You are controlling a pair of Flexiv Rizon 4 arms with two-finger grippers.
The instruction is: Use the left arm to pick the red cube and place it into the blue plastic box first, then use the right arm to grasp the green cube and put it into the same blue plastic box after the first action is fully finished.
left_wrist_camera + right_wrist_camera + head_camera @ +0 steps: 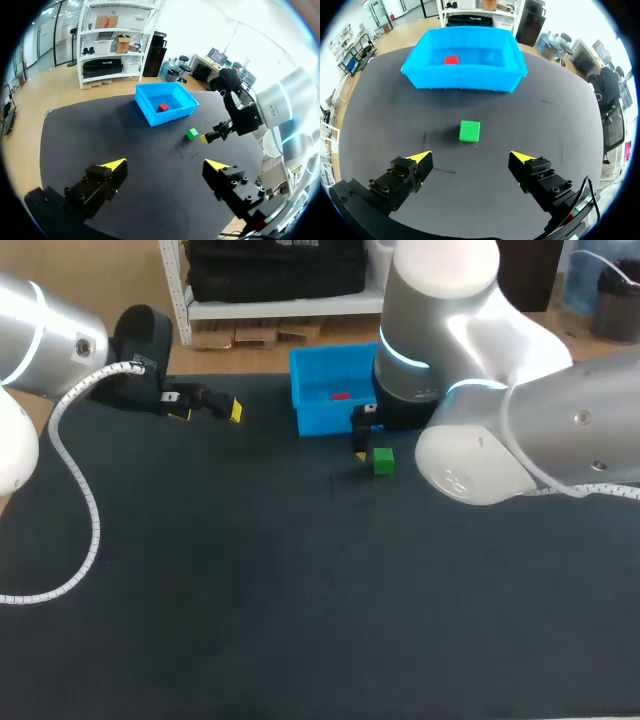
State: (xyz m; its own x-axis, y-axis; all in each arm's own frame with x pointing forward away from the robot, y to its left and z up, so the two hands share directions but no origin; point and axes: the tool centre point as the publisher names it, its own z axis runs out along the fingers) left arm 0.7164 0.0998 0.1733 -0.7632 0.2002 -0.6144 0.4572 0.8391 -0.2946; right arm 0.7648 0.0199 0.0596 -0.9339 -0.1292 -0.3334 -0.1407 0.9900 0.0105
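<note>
One cube done: red cube [451,60] lies in box [465,80]. Right claw [471,156], spread, has green cube [469,131] just ahead; advance, then pinch

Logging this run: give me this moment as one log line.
red cube: in blue box | green cube: on table ahead of open right gripper | left gripper: open, empty
</note>
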